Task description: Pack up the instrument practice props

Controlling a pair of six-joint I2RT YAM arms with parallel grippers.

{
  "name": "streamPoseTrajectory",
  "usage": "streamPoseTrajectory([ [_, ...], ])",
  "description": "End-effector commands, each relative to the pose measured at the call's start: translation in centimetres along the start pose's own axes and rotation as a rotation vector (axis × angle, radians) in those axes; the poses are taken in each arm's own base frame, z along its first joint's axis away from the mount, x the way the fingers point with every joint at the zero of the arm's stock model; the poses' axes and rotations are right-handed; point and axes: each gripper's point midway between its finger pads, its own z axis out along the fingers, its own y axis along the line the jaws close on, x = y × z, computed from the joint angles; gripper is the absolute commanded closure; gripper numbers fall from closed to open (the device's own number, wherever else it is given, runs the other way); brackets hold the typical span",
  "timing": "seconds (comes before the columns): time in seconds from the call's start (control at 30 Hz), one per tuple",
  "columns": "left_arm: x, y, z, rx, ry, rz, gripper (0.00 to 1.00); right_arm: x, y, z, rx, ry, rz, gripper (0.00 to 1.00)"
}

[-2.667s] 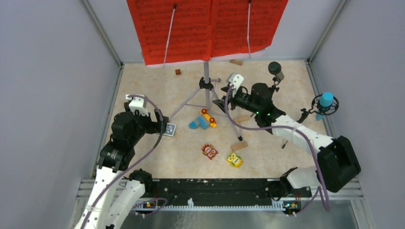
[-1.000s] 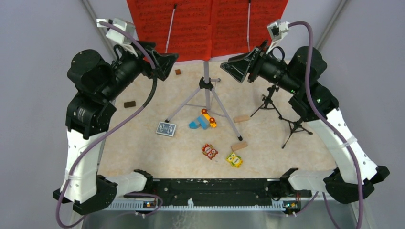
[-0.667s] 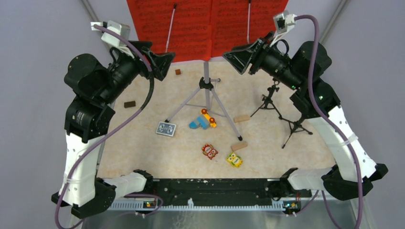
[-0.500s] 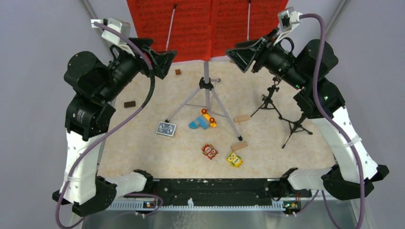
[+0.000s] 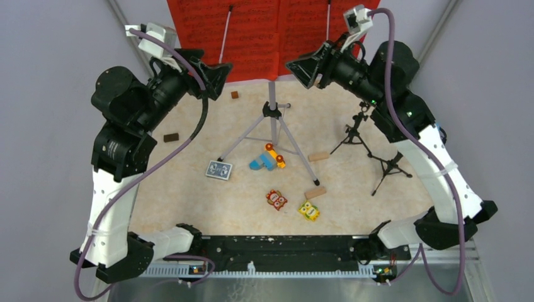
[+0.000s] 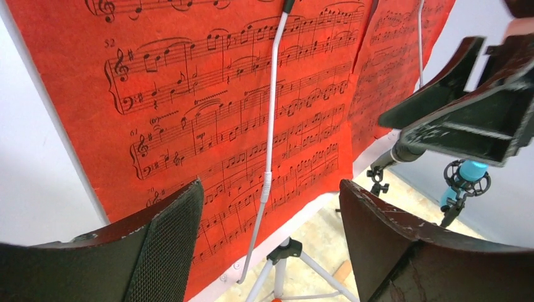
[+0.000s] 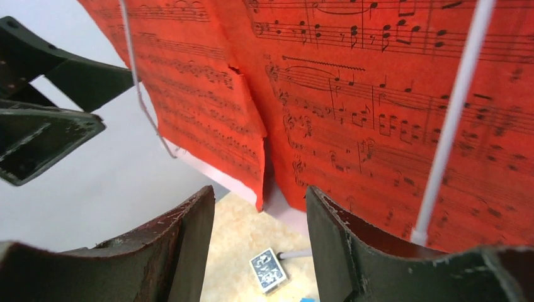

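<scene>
Left gripper (image 5: 214,75) and right gripper (image 5: 302,66) are aloft, jaws apart and empty. Just ahead of both, red music sheets (image 5: 252,38) rest on the stand, each pinned by a white wire arm (image 6: 271,126). Beneath the grippers lie silver tripod legs (image 5: 245,138), card deck (image 5: 218,170) and toy blocks (image 5: 267,157).

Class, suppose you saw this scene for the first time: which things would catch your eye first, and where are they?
The red music sheets dominate, propped up at the far edge of the table. The left gripper and right gripper hang raised on either side of them, jaws open and empty. Below, colourful toy blocks lie scattered around the silver tripod.
</scene>
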Motion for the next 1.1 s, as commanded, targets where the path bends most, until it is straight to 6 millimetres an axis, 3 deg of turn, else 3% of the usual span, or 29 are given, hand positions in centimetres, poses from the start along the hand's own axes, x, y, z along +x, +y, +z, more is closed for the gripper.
streamPoseTrajectory([
  [0.0, -1.9, 0.1, 0.6, -0.004, -0.080, 0.009, 0.18, -1.1, 1.4, 1.3, -0.059, -0.027, 0.040, 0.44],
  [0.33, -1.3, -0.4, 1.6, 0.033, -0.068, -0.005, 0.18, -1.0, 1.3, 3.7, -0.061, -0.077, 0.223, 0.43],
  [0.8, -0.6, -0.4, 2.0, 0.038, -0.058, -0.005, 0.17, 0.1, 1.2, 4.7, -0.073, -0.054, 0.238, 0.44],
  [1.07, -0.4, -0.3, 2.0, 0.036, -0.055, -0.007, 0.17, 0.8, 2.0, 5.8, -0.130, -0.018, 0.260, 0.49],
])
